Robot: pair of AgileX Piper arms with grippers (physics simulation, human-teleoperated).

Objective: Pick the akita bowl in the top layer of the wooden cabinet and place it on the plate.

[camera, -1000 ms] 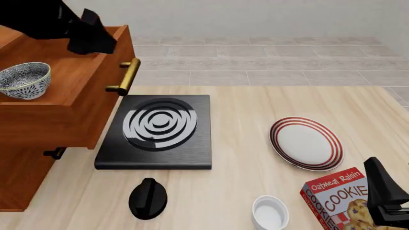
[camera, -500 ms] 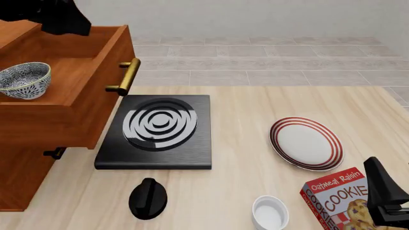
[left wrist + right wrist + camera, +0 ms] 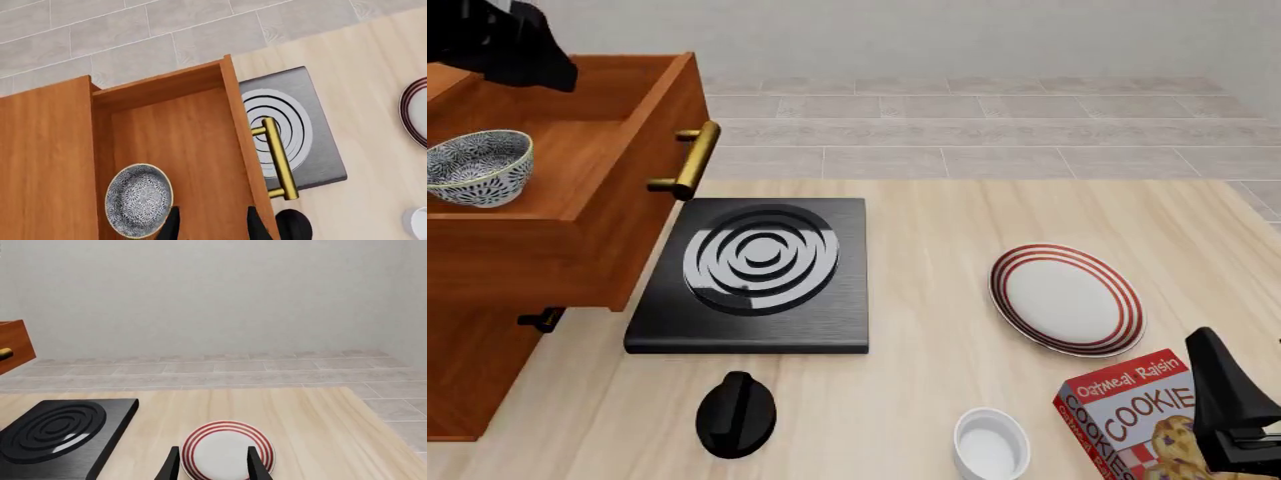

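The akita bowl (image 3: pixel 478 168) stands upright in the top layer (image 3: pixel 587 190), a drawer pulled out of the wooden cabinet (image 3: pixel 467 360). My left gripper (image 3: pixel 537 60) hovers high over the back of that drawer, open and empty. In the left wrist view the bowl (image 3: pixel 138 200) lies just beside the open gripper (image 3: pixel 213 227), not between the fingertips (image 3: pixel 171 226). The red-ringed plate (image 3: pixel 1065 298) rests on the table at the right. My right gripper (image 3: pixel 1228 405) waits open near the front right edge, and its wrist view shows the plate (image 3: pixel 228 447) beyond its gripper (image 3: pixel 213 467).
A black stove (image 3: pixel 754 272) with a ringed burner sits under the drawer's brass handle (image 3: pixel 691 160). In front of it lies a black knob-like object (image 3: pixel 737 414). A plain white cup (image 3: pixel 989 444) and a cookie box (image 3: pixel 1134 412) stand near the right gripper.
My left gripper has moved leftward above the open drawer, from near the handle side toward the bowl's side. The bowl, plate and right arm have not moved.
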